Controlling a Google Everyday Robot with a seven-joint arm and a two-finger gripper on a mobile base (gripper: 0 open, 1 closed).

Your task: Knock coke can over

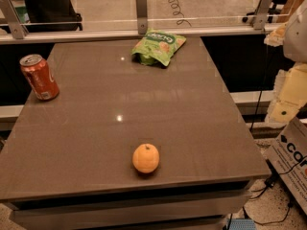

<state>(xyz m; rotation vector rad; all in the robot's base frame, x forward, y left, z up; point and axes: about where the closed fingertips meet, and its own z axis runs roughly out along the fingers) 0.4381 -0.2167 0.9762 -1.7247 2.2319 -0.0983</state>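
Observation:
The coke can (39,77) is a red can with white lettering and a silver top. It stands upright near the left edge of the grey table (144,109), towards the back. My gripper shows only partly in the camera view. It is the white and pale yellow shape (292,71) at the right edge, beyond the table, and it belongs to my right arm. Nothing touches the can.
An orange fruit (146,158) lies near the table's front edge at the middle. A green snack bag (158,47) lies at the back centre. A glass railing with metal posts (141,11) runs behind the table. A cardboard box (292,162) and cables sit on the floor at the right.

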